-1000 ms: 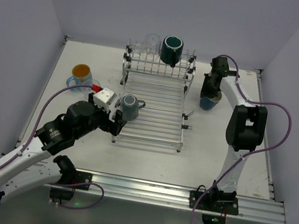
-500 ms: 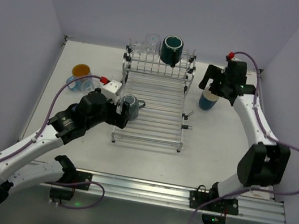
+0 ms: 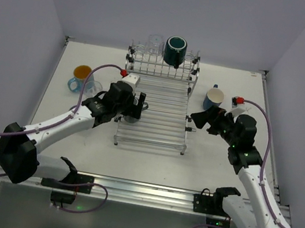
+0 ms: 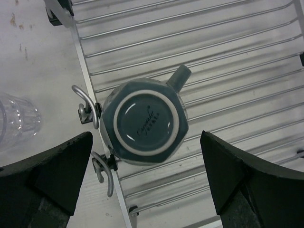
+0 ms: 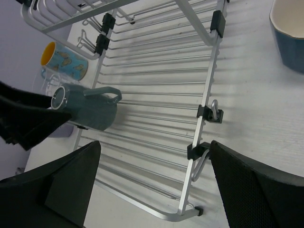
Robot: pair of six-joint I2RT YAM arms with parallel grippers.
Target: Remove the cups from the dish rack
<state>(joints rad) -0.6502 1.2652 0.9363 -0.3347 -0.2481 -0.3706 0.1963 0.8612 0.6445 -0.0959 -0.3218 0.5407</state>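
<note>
hovering above upside-down teal mug (image 4: 145,122) on dish rack (image 4: 237,57) tray, left fingers (image 4: 47,175) spread wide either side, no contact. right fingers (image 5: 256,190) spread too, gripping nothing, near blue mug (image 3: 214,98) on desk (image 3: 149,166).

High rear overview, two close wrist views, all sharing dish rack (image 3: 161,134)

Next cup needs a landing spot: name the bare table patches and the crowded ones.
Bare: the white table strip between the silver wire dish rack and the near rail, and the far-right corner behind the dark blue mug. Crowded: left of the rack, by the orange-lined light blue mug and clear glass tumbler.
</note>
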